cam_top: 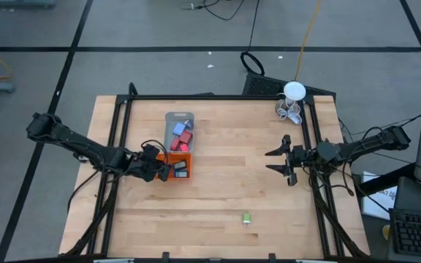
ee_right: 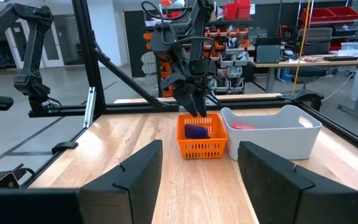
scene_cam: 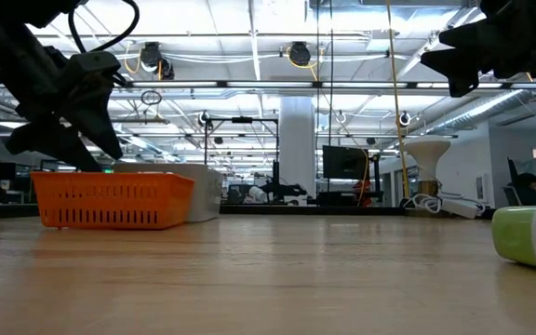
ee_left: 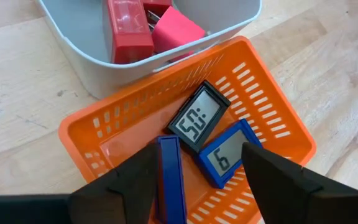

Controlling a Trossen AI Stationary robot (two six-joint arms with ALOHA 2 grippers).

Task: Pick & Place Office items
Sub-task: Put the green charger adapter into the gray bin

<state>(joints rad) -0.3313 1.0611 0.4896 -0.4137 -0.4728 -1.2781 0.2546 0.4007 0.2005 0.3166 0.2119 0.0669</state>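
Observation:
My left gripper (cam_top: pixel 164 170) (ee_left: pixel 199 155) is open, low over the near end of the orange tray (cam_top: pixel 181 175) (ee_left: pixel 272 112). In that tray lie a black clock-like piece (ee_left: pixel 199 116) and a blue one (ee_left: pixel 225 154). A narrow blue piece (ee_left: pixel 168 180) stands on edge right beside one finger (ee_left: pixel 138 180). The grey tray (cam_top: pixel 179 119) behind holds red (ee_left: pixel 128 28), pink (ee_left: pixel 178 31) and blue pieces. A green and white piece (cam_top: pixel 246 218) (scene_cam: pixel 533 237) lies alone on the table near its near edge. My right gripper (cam_top: pixel 282 161) hovers open at the table's right. My left gripper stands open with one finger (ee_left: pixel 138 180) close against the narrow blue piece's long side (ee_left: pixel 161 174), coming from above into the orange tray. Whether the finger touches that piece, I cannot tell.
A white round thing with wire loops (cam_top: pixel 292 98) sits at the far right corner. Black frame rails run along the table's left, far and right edges. Bare wood lies between the trays and my right gripper, and across the near half around the green piece.

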